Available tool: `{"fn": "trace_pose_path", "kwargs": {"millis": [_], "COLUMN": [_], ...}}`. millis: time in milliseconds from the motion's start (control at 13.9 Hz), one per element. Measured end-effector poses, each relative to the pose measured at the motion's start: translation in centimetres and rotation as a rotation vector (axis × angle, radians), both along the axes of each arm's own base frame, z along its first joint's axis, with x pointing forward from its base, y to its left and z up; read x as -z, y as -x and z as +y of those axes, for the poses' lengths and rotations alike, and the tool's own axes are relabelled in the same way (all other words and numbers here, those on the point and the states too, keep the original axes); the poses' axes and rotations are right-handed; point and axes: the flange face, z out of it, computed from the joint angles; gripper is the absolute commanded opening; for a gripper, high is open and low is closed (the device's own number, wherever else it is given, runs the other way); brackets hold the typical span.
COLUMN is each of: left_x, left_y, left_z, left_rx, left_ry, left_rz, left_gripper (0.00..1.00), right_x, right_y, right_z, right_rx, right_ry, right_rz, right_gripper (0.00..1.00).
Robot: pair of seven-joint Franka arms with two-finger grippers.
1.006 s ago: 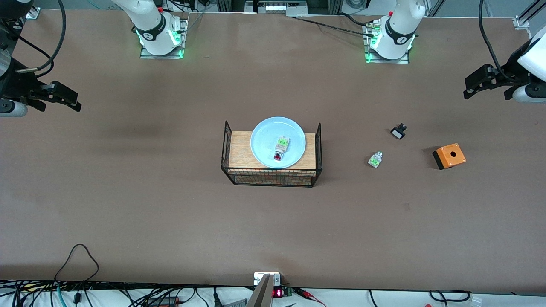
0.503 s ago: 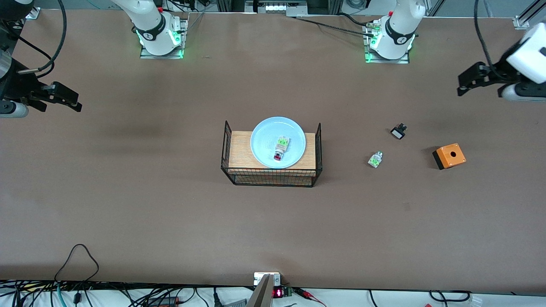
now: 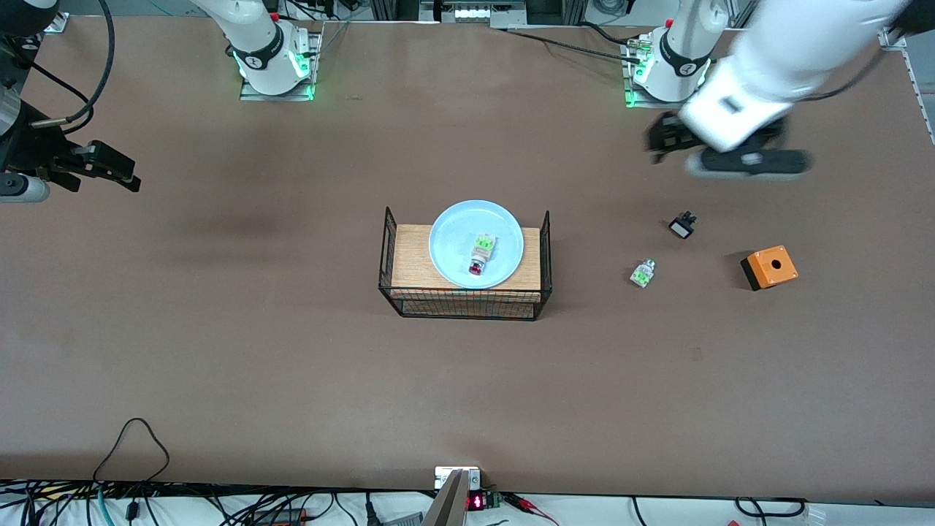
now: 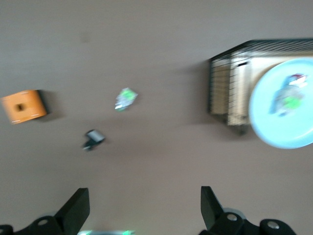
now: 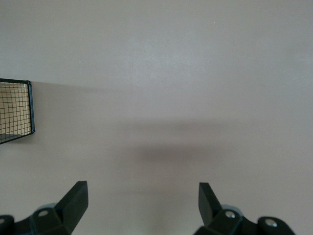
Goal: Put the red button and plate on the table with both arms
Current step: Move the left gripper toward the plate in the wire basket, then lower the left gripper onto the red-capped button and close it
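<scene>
The pale blue plate [image 3: 451, 241] [image 4: 274, 128] rests on the wood-topped wire rack [image 3: 410, 257] [image 4: 229, 83] in the middle of the brown table [image 3: 292, 365]. In the plate lies the red button [image 3: 478, 258] [image 4: 288, 94], its red cap toward the front camera. My left gripper [image 3: 659, 140] [image 4: 143, 196] hangs open and empty over the table, between its base and the black-and-white button [image 3: 682, 225]. The right gripper [image 3: 123, 172] [image 5: 142, 188] waits open and empty over the right arm's end of the table, well away from the rack [image 5: 14, 112].
Toward the left arm's end of the table lie a green-and-white piece [image 3: 643, 273] [image 4: 126, 99], the black-and-white button [image 4: 93, 139] and an orange box [image 3: 769, 267] [image 4: 22, 106] with a hole in its top. Cables run along the table's edge nearest the front camera.
The left arm has swung in from the table's end toward the middle and now hangs by the black-and-white button. The right arm, plate and button have not moved.
</scene>
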Motion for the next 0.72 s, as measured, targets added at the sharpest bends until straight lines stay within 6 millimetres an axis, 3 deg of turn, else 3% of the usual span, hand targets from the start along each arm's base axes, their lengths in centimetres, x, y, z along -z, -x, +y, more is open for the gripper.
{"fn": "trace_pose_path", "kwargs": {"millis": [287, 575, 718], "left_x": [5.3, 11.0, 13.8], "left_y": [-1.4, -4.8, -4.9], "left_z": [-9.8, -14.0, -16.5], "left_rx": [-0.054, -0.037, 0.033], "left_ry": [0.087, 0.182, 0.156], "left_rz": [-0.089, -0.226, -0.298], "left_gripper": [1.0, 1.0, 1.0], "right_x": [0.8, 1.4, 1.4], "right_y": [-0.4, -0.6, -0.6], "right_z": [0.1, 0.5, 0.7], "right_rx": [-0.001, -0.007, -0.011], "right_ry": [0.002, 0.003, 0.004], "right_rz": [0.015, 0.025, 0.026], "right_gripper": [1.0, 1.0, 1.0]}}
